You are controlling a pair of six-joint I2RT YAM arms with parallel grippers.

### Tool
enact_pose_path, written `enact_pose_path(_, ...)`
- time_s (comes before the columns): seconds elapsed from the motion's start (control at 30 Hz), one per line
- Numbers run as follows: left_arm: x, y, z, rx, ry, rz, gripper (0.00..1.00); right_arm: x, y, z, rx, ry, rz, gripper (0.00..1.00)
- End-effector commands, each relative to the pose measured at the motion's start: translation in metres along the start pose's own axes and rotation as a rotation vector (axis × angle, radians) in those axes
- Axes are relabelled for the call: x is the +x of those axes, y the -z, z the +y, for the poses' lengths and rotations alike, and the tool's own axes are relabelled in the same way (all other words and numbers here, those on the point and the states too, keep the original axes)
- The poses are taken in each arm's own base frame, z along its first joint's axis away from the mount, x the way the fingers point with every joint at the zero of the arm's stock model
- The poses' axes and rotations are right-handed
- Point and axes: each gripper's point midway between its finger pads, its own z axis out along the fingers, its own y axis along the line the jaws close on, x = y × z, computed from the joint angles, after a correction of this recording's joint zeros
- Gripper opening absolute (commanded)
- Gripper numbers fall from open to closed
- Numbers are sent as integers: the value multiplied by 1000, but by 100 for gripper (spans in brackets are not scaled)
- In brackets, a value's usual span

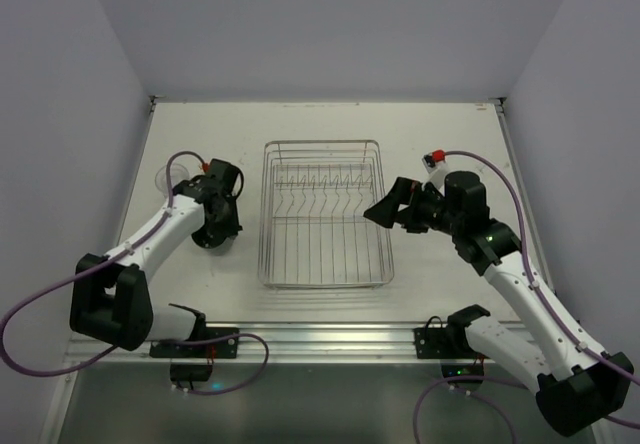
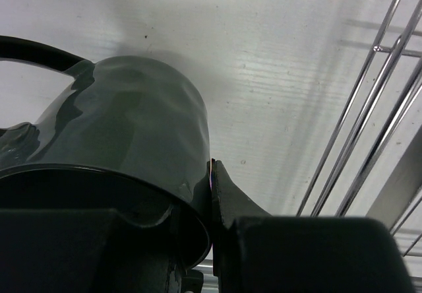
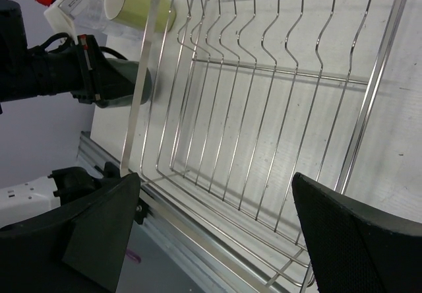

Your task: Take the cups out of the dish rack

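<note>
Pinching the wall of the dark grey-black mug (image 2: 132, 121), one finger (image 2: 227, 200) of your left gripper (image 1: 216, 230) lies flat against the outside of the cup just below its rim. Its partner is hidden in the dark at the mug's mouth. The jaws stand nearly together, with only the mug's wall between them. The mug's handle (image 2: 33, 50) arcs off the side facing away from the dish rack (image 1: 325, 214), and the mug itself sits outside the rack, just beside its left long side. From these views you cannot tell whether its base touches the table (image 1: 430, 134) or hangs above it.

Your right gripper (image 3: 214, 181) has its fingers (image 3: 356, 240) spread wide and holds nothing. It hovers at the rack's right long side, pointing across the wire floor towards the row of upright prongs (image 3: 277, 22). In the overhead view its tips sit just at the rack's right rim.

Seen from the right wrist camera, a pale yellow cup (image 3: 135, 2) stands upright beyond the rack's left wall, its open mouth facing up. A clear tumbler (image 1: 175, 176) stands on the table farther out on that same left side, past the left gripper and well apart from the rack. The rack sits square in the middle of the table, between your two arms.
</note>
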Motion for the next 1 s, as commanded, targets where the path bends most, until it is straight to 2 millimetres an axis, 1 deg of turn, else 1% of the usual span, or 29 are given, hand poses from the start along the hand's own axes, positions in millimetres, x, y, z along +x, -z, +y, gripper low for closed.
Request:
enact_pose_path(0.0, -35, 3, -4, 6, -8, -95, 0, 1, 2, -1, 10, 29, -8, 99)
enact_pose_path(0.17, -33, -10, -6, 14, -12, -70, 0, 1, 5, -4, 27, 40, -16, 99)
enact_pose_path(0.4, -35, -19, -7, 17, -20, -49, 0, 6, 1, -9, 37, 38, -4, 99)
enact_pose_path(0.6, -33, -25, -6, 10, -21, -31, 0, 9, -1, -13, 47, 36, 2, 99)
enact_pose_path(0.73, -30, -29, -4, 7, -21, -22, 13, 9, -1, -14, 49, 38, 5, 99)
enact_pose_path(0.83, -30, -29, -3, 8, -18, -23, 18, 10, -2, -13, 48, 40, 6, 99)
enact_pose_path(0.87, -30, -29, -3, 7, -16, -23, 23, 10, -2, -13, 47, 41, 7, 99)
enact_pose_path(0.9, -31, -29, -3, 10, -18, -25, 25, 10, -2, -13, 49, 41, 9, 99)
enact_pose_path(0.97, -31, -29, -4, 16, -20, -21, 27, 11, -3, -13, 49, 41, 12, 99)
